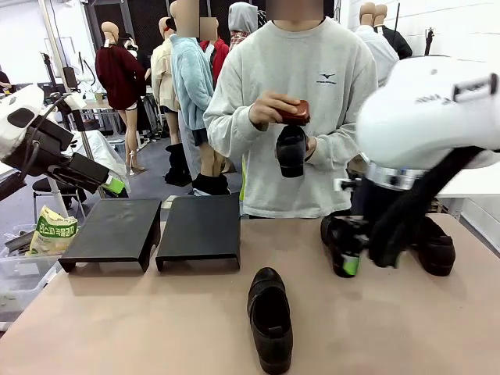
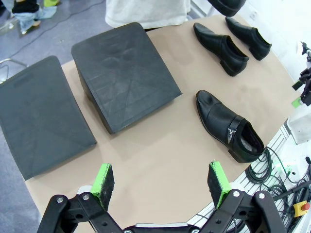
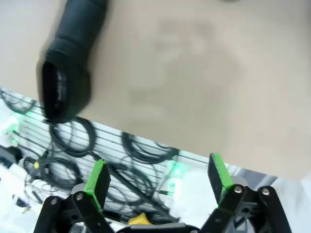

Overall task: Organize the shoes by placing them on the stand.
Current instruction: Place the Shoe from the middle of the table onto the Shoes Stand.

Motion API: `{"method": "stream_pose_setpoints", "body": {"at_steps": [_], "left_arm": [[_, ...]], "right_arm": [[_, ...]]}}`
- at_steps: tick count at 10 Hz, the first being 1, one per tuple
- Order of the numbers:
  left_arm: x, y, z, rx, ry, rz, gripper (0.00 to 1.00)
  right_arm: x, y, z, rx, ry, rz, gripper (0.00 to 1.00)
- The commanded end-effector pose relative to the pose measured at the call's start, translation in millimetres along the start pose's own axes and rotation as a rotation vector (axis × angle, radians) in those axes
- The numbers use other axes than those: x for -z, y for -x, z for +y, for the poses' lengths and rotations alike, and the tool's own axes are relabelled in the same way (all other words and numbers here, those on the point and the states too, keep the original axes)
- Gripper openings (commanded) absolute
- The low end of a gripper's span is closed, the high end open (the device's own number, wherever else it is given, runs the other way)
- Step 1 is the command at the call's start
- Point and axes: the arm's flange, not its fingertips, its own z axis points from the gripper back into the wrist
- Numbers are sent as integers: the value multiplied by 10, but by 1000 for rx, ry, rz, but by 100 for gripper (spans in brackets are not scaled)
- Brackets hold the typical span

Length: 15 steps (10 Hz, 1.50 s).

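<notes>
One black shoe point(image 1: 269, 316) lies on the near middle of the table, also seen as shoe point(image 2: 228, 126). Two more shoes point(image 2: 221, 42) point(image 2: 248, 36) lie side by side at the right; one of that pair point(image 1: 435, 248) shows behind my right arm. The person holds another shoe point(image 1: 291, 148) with a brown brush point(image 1: 295, 112) on it. Two black stands point(image 1: 109, 230) point(image 1: 201, 229) sit at the left. My left gripper point(image 1: 109, 183) point(image 2: 163, 182) hangs open, high off the table's left. My right gripper point(image 1: 348, 262) point(image 3: 158, 179) is open and well above the table's near edge, near a blurred shoe point(image 3: 65, 73).
The tan table point(image 1: 141, 320) has free room in front of the stands. Cables point(image 3: 73, 145) lie past the table's edge. A plastic bin with a bag point(image 1: 51, 230) stands off the left side. The person stands at the far edge, behind the middle.
</notes>
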Motion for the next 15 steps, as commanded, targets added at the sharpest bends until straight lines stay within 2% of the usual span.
{"method": "stream_pose_setpoints", "body": {"at_steps": [1, 2, 4, 5, 7, 8, 10, 11, 13, 14, 15], "left_arm": [[-4, 7, 23, 4, 10, 0, 100], [-4, 7, 23, 4, 10, 0, 100], [0, 0, 0, 0, 0, 0, 100], [98, 43, -228, -5, 12, 15, 100], [400, 104, -914, -45, -68, 91, 100], [614, 125, -1201, -89, -82, 201, 100], [1059, 145, -1570, -153, -32, 323, 100], [1275, 173, -1657, -201, -11, 336, 100], [1536, 293, -1725, -283, 38, 232, 100], [1389, 283, -1515, -269, -7, 129, 100], [1459, 310, -1755, -224, -8, 319, 100]], "right_arm": [[7, 164, -304, -49, 69, -6, 100], [33, 214, -454, -96, 47, -10, 100], [96, 172, -526, -81, 8, -7, 100], [26, 178, -483, -61, 47, 4, 100], [26, 178, -483, -61, 47, 4, 100], [26, 178, -483, -61, 47, 4, 100], [26, 178, -483, -61, 47, 4, 100], [26, 178, -483, -61, 47, 4, 100], [26, 178, -483, -61, 47, 4, 100], [26, 178, -483, -61, 47, 4, 100], [26, 178, -483, -61, 47, 4, 100]]}}
